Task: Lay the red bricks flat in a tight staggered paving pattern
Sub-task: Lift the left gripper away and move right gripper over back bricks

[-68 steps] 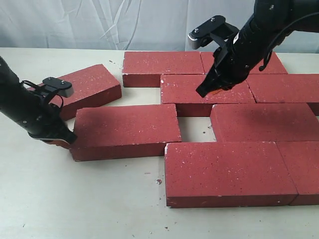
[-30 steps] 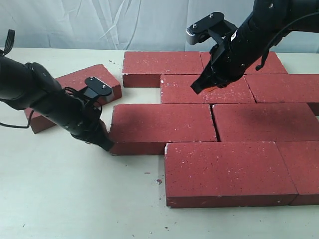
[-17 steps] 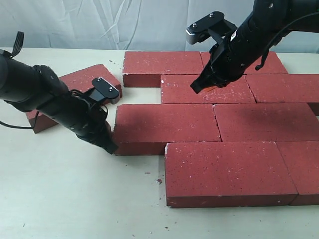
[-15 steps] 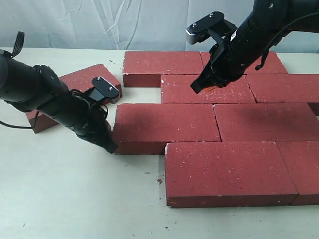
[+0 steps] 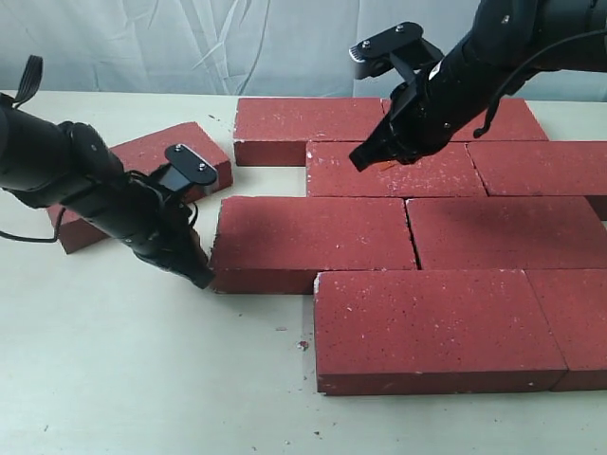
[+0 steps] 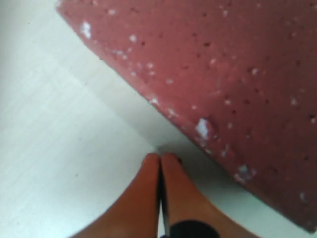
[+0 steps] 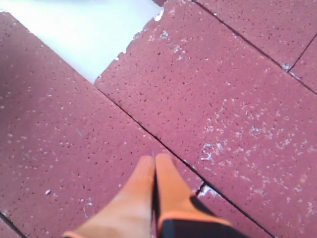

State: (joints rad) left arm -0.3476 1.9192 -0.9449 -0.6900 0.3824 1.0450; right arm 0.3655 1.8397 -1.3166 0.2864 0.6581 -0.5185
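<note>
Rough, flat red bricks (image 5: 313, 232) with white specks. My left gripper (image 5: 202, 279) and right gripper (image 5: 359, 160) are pressed together, holding nothing.

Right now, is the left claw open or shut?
Shut: the left gripper shows both orange fingertips pressed together, nothing between, beside a red brick.

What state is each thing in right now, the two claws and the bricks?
Left gripper: shut, empty, tips beside end brick's corner.
Right gripper: shut, empty, above the paved bricks.
End brick: flat, butted against its row neighbour.
Loose brick: flat, askew, apart from the paved bricks.
</note>
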